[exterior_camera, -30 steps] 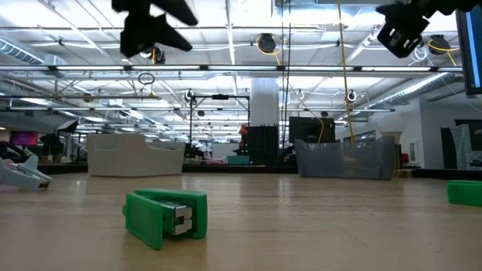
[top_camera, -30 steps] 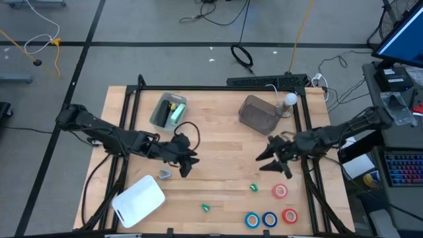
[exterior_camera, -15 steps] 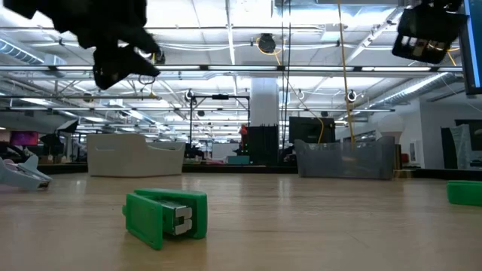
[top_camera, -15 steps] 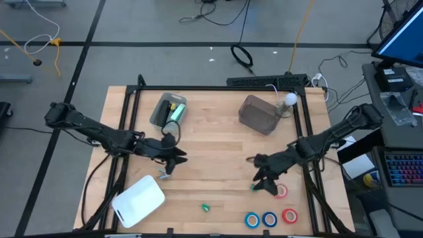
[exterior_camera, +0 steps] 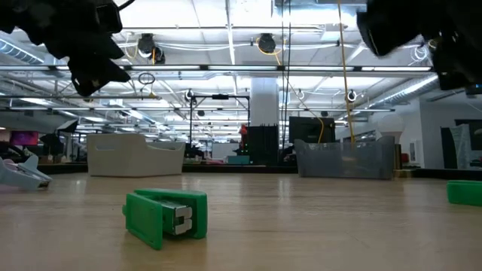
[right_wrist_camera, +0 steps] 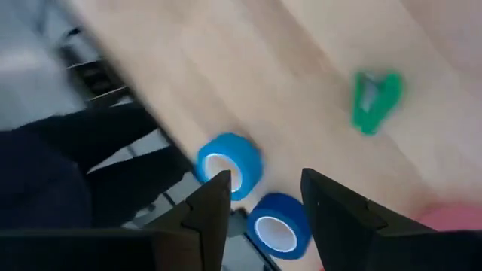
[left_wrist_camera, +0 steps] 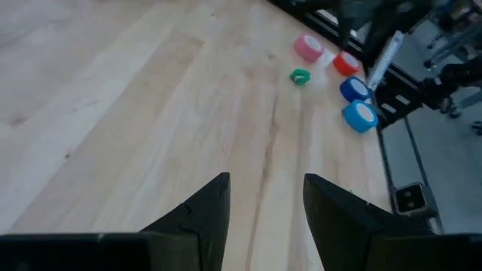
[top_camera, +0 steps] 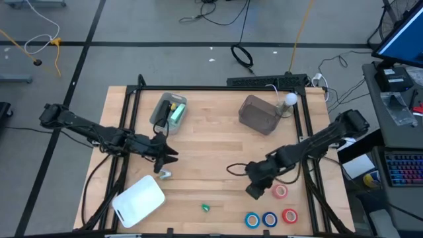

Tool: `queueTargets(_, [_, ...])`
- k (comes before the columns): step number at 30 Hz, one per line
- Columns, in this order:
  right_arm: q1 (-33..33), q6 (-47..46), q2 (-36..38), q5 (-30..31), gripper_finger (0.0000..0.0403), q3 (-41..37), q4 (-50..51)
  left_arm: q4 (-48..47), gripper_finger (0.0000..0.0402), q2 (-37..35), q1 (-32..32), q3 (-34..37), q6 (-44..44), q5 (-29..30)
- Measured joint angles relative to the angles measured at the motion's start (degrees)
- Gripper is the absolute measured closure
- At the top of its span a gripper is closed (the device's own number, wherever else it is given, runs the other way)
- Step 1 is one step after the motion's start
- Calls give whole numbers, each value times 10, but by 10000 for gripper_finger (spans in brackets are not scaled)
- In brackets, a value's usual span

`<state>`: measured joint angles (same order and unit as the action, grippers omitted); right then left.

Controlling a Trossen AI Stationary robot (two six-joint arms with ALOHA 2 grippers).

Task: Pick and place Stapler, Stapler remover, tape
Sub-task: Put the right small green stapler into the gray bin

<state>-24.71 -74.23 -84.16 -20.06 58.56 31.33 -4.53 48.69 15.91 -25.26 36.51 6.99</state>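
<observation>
Near the table's right front corner lie several tape rolls: a pink tape (top_camera: 280, 192), a red tape (top_camera: 289, 215) and two blue tapes (top_camera: 252, 220) (top_camera: 269, 219). One green stapler remover (top_camera: 205, 207) lies at the front centre. A second green stapler remover (right_wrist_camera: 375, 98) lies beside the pink roll, under my right gripper (top_camera: 253, 190). That gripper hangs open above the table, tipped down toward the blue rolls (right_wrist_camera: 230, 165). My left gripper (top_camera: 170, 158) is open in the air at centre left, just beyond a small grey stapler (top_camera: 163, 174).
A grey bin (top_camera: 168, 109) holding green and black staplers stands at the back left. A clear container (top_camera: 258, 114) stands at the back right. A white lid (top_camera: 139, 200) lies at the front left corner. Bare wood lies between the two arms.
My right gripper has swung toward the table's near edge and a little left, sinking, rolling and tipping downward, and now hangs over the green remover beside the pink tape. My left gripper has drawn back toward the table's left edge and sunk a little.
</observation>
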Motion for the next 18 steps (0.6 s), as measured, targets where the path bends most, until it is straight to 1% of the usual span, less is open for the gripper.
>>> queueTargets(2, [4,-44,-15,-21,254,-1,25,0,234,-5,-5,8,-5,-9])
queueTargets(4, [10,-75,-29,-39,257,0,17,-1,234,-9,-9,12,-10,-22])
queueTargets(7, [13,-107,-37,-42,259,-1,18,0,234,-9,-14,12,-21,-33])
queueTargets(11, [19,-136,-37,-13,259,-1,23,1,234,-9,-19,12,-29,-42])
queueTargets(14, [22,-138,-37,9,259,-1,18,4,234,-8,-20,12,-32,-43])
queueTargets(18, [20,-136,-37,55,259,-1,16,3,234,-8,-20,12,-31,-44])
